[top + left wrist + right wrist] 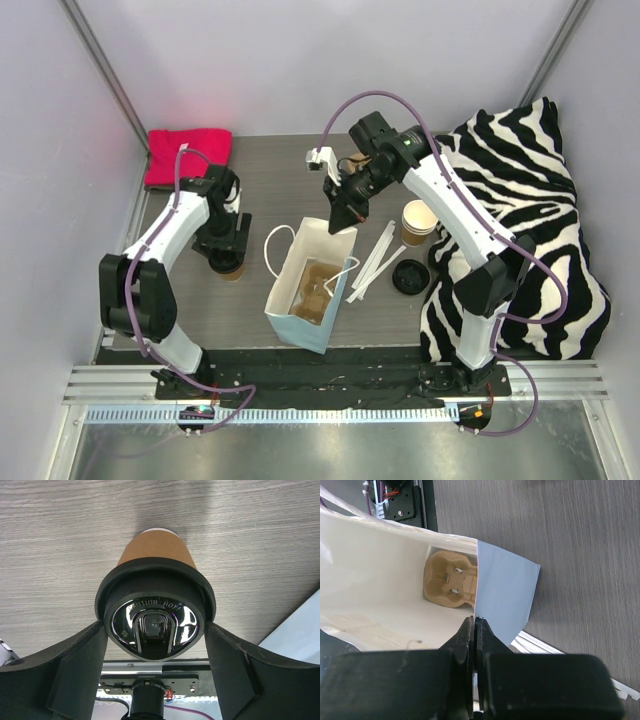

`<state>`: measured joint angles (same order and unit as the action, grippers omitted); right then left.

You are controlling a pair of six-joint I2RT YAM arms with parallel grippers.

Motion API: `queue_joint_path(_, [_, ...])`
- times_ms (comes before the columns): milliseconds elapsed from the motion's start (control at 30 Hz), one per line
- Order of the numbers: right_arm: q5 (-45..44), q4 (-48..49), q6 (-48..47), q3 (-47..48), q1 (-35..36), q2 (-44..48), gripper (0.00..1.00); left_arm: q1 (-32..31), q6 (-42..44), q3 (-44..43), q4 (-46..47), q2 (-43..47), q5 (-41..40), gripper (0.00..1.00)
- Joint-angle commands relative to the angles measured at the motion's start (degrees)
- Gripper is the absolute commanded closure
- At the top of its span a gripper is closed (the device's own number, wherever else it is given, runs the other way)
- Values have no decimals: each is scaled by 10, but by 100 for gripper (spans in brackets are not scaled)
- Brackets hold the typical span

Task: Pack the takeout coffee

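While tight on bag [505, 595] rim, right fingers [465, 640]; left fingers [75, 670] wide astride takeout coffee [157, 555].

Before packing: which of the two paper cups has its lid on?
The tan cup flanked by the left tool, wearing a black lid; the other cup stands open.

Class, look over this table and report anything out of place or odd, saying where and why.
On the right, a paper cup stands lidless, while a black lid lies flat on the table nearby, apart from it. White sticks lie loose beside the light blue paper bag.
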<state>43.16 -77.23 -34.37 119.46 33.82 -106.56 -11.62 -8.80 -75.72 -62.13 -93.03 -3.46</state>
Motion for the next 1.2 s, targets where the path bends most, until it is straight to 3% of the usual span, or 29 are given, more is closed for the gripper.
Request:
queue_joint_path(0, [16,9,-8,6,-5,3,99,-2,-2,4,23,-19,10,21])
queue_joint_path(467, [19,9,-9,6,-9,2,99,1,5,13,19,-44,14,28])
queue_joint_path(533, [19,9,-8,8,-8,2,99,3,11,11,17,-51,12,32])
queue_joint_path(667, [20,13,-4,7,-8,7,99,3,34,-19,-4,-48,8,49])
queue_joint_path(967, [25,40,18,-27,-7,35,99,3,77,-72,-48,44,77,62])
queue_joint_path(1167, [11,61,28,-55,-8,64,99,5,110,-144,-92,105,105,60])
